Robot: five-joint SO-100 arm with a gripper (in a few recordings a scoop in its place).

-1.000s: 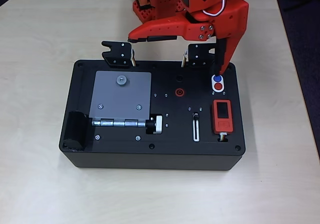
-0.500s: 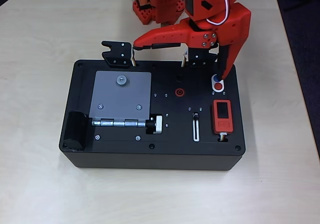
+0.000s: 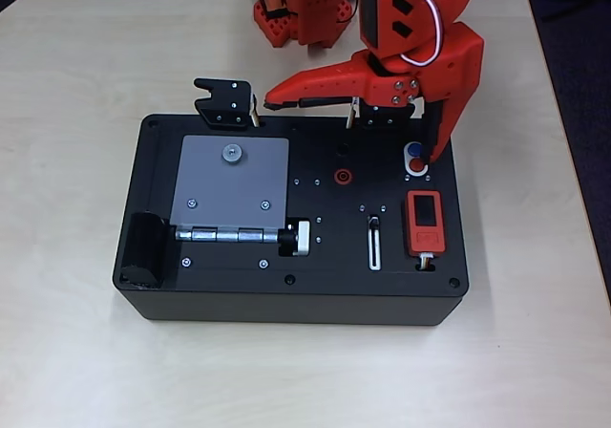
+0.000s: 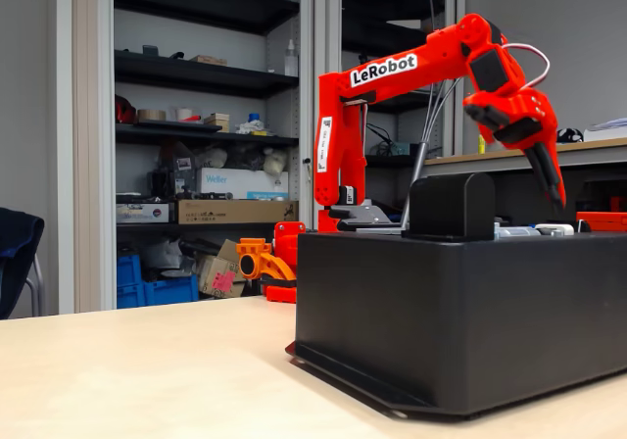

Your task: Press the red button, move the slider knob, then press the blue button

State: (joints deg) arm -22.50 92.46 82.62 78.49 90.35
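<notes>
One finger of the wide-open end effector [image 3: 353, 127] sits by the red button [image 3: 417, 167]; press straight down w/ tip only, clear of the blue button [image 3: 413, 149].

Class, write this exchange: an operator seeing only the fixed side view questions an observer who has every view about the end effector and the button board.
Operator: Is the finger over a button?
Observer: Its tip is at the plate's right edge, beside the red button and blue button.
Operator: Is the end effector open?
Observer: Yes, wide open, with the other finger pointing left.
Operator: Where is the slider knob?
Observer: At the slot's end nearest the arm.
</notes>
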